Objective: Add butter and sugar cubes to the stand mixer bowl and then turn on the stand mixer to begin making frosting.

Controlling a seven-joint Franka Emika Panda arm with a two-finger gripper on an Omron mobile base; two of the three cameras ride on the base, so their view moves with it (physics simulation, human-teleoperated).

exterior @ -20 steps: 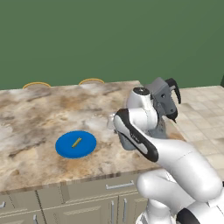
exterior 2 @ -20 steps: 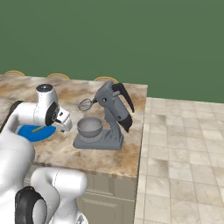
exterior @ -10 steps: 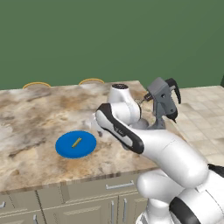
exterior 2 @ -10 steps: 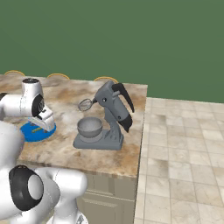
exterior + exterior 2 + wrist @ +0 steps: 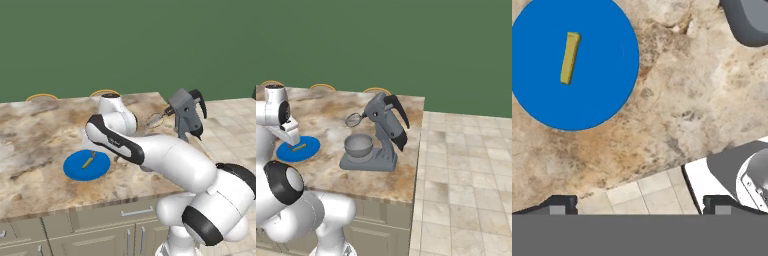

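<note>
Now we are going for the butter (image 5: 570, 58) first. It is a little yellow stick lying on the round blue plate (image 5: 607, 75), near the front edge of the tabletop (image 5: 40, 130), toward its left end. The stand mixer (image 5: 387, 125) sits near the right end of the tabletop, and its grey bowl (image 5: 359, 145) rests on the mixer's flat base, under the whisk (image 5: 354, 119). The bowl and the plate are apart, with bare stone between them.

Our end effector (image 5: 639, 204) is spread wide and holds nothing. In the hand view its two dark tips peek up at the bottom, and the butter sits up in the far corner, not between them. So we think we are not lined up yet.

To do this well, we should slide the hand over until the stick sits right in the middle between the tips. The stick is long and thin, so we should turn the hand to pinch it across its short sides, not end to end. Then we go straight down, slow, and stop just before the plate so we do not push it. We squeeze softly, because butter may squash or slip.

We cannot make out the sugar cubes; they are too small to tell here.
</note>
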